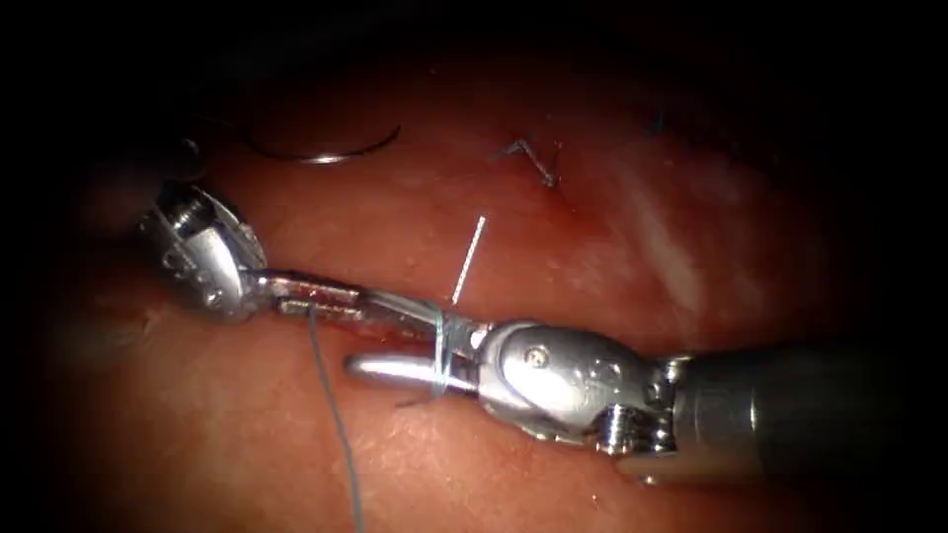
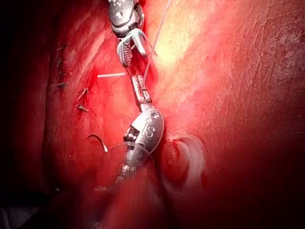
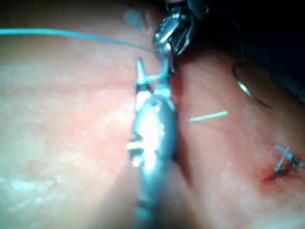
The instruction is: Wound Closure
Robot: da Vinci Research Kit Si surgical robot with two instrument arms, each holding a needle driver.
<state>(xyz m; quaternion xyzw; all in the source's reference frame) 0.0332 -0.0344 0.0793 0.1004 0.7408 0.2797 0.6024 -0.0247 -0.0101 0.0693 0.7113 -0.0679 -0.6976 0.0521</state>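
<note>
Thread (image 1: 441, 347), thin, limp and slippery-looking, wraps the right gripper (image 1: 395, 341), jaws parted and empty; left gripper (image 1: 326, 298) clamps it; needle (image 1: 326, 153) lies loose on tissue (image 1: 612, 237).

Centre is crowded: left tool (image 1: 316, 299) and right tool (image 1: 410, 345) meet tip to tip, thread (image 1: 440, 345) wrapped round the right tool's parted jaws. Needle (image 1: 326, 150) lies apart on the tissue (image 1: 247, 434), behind them. Tissue in front is crossed by one thread strand.
</note>
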